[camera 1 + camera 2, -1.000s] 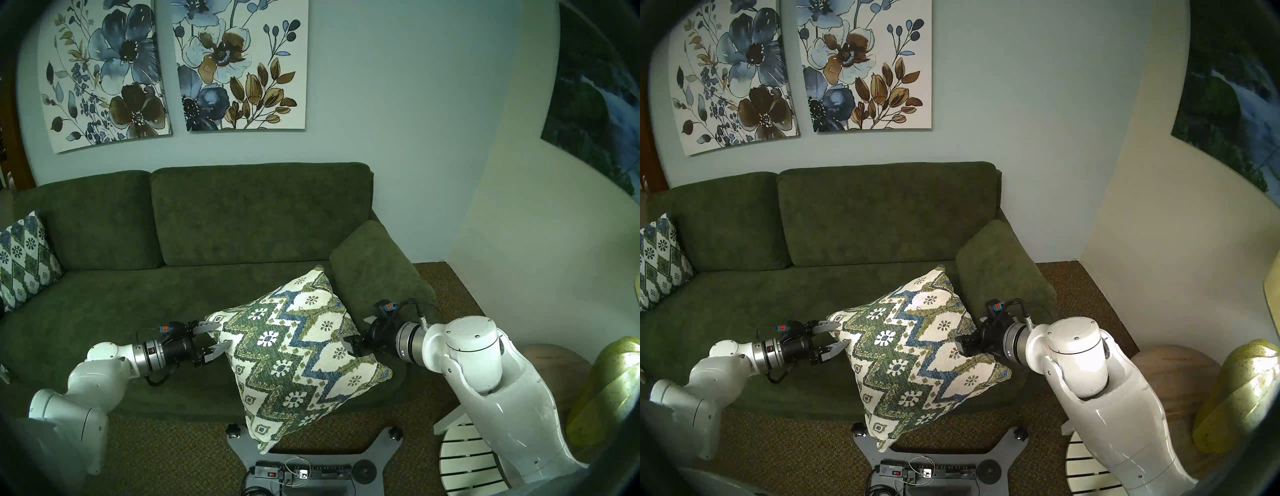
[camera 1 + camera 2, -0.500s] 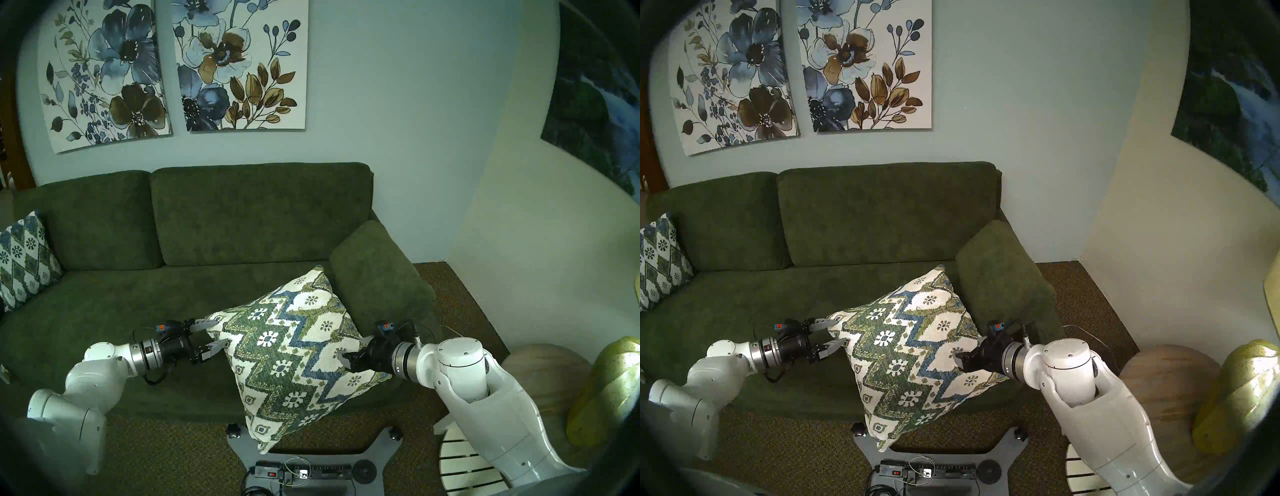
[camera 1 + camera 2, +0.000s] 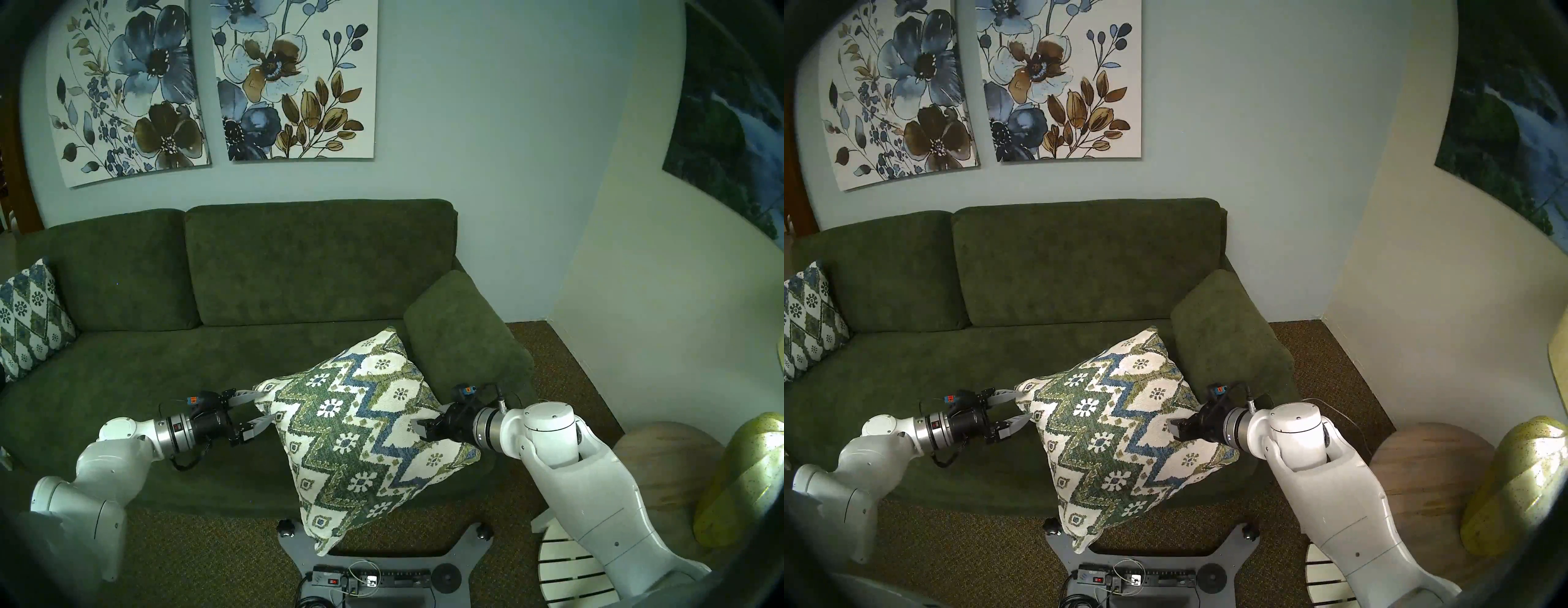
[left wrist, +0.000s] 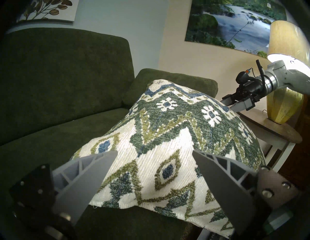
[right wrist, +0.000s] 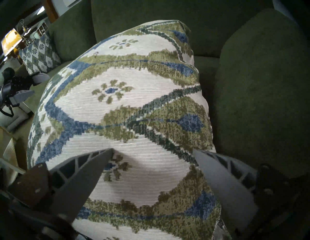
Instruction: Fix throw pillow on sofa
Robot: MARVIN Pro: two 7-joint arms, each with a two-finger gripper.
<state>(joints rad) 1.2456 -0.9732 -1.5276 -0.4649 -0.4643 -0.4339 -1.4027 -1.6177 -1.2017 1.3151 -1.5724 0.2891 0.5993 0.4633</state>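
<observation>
While the pillow (image 3: 360, 441) overhangs the sofa's (image 3: 169, 373) front edge, both spread grippers, left (image 3: 264, 409) and right (image 3: 418, 429), flank its corners, grasping nothing.

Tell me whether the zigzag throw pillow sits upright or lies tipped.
Tipped. The throw pillow lies slanted on the sofa, one corner against the armrest, the opposite corner hanging past the seat's front edge.

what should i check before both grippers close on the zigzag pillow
1. left gripper open at the throw pillow left corner: ok
2. right gripper open over the pillow's right side: ok
3. Fabric between right fingers: ok, though contact cannot tell
4. Pillow fully on sofa: not ok, lower corner hangs past the front edge
5. Armrest clear of right gripper: ok
6. Second pillow out of the way: ok
</observation>
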